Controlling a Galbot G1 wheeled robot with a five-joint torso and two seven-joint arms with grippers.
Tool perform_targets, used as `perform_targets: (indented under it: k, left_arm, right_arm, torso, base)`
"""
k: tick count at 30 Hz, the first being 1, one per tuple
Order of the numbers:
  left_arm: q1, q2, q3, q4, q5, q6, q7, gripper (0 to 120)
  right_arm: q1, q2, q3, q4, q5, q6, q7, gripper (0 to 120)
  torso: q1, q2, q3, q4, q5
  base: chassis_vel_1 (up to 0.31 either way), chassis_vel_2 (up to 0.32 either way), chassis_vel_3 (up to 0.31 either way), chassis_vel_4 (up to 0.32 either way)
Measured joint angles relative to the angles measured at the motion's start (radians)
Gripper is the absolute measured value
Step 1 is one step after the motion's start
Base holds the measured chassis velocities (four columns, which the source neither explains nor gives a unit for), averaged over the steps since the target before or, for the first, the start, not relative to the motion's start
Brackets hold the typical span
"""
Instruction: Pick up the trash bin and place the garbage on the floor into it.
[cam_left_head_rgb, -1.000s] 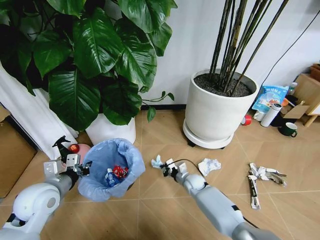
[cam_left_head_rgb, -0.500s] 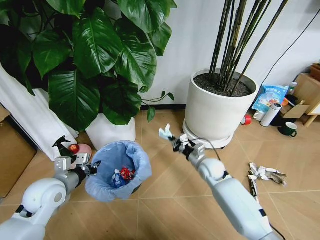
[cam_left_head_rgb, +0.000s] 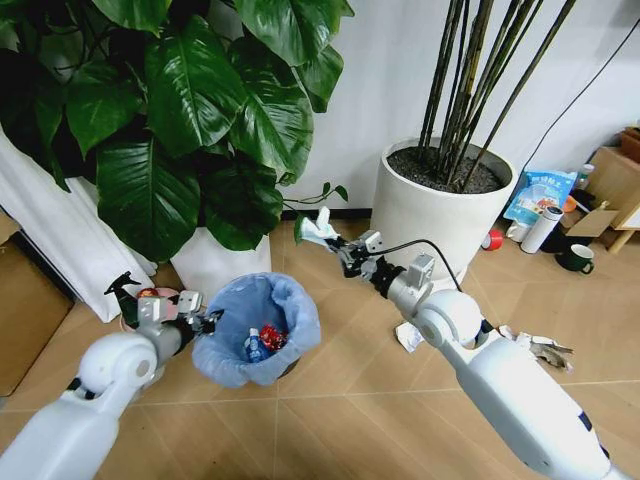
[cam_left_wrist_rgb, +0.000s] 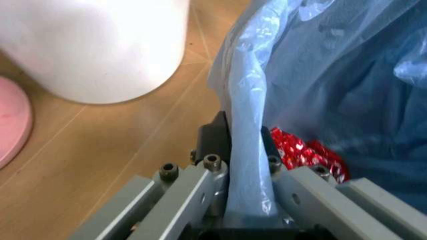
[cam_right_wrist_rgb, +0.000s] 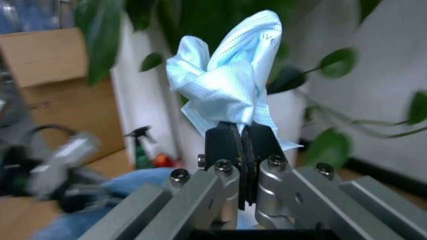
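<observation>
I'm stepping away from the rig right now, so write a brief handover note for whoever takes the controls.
Left gripper: shut on the trash bin at the bag-lined rim, holding it beside the leafy plant's white pot.
Right gripper: shut on a crumpled light-blue face mask, raised above the floor, up and to the right of the bin's mouth.
Done: a red wrapper and a blue-white bottle lie in the bin.
Left: drop the mask in; crumpled white paper and torn printed paper remain on the floor at right.
</observation>
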Motion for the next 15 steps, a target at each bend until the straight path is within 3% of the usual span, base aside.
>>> perform_targets:
  k: [7, 15]
  left_arm:
    - [-0.044, -0.004, 0.061, 0.022, -0.001, 0.0, 0.004, 0]
    - [-0.025, 0.004, 0.038, 0.01, -0.001, 0.0, 0.006, 0]
  right_arm:
    - [-0.006, -0.039, -0.125, 0.049, 0.022, -0.031, 0.032, 0]
    - [-0.011, -0.057, -0.203, 0.05, 0.015, -0.059, 0.051, 0]
  torso:
    - [0.0, 0.0, 0.0, 0.0, 0.0001]
    - [0.0, 0.0, 0.0, 0.0003, 0.0001]
  base:
    - [0.0, 0.0, 0.0, 0.0]
    - [0.0, 0.0, 0.0, 0.0]
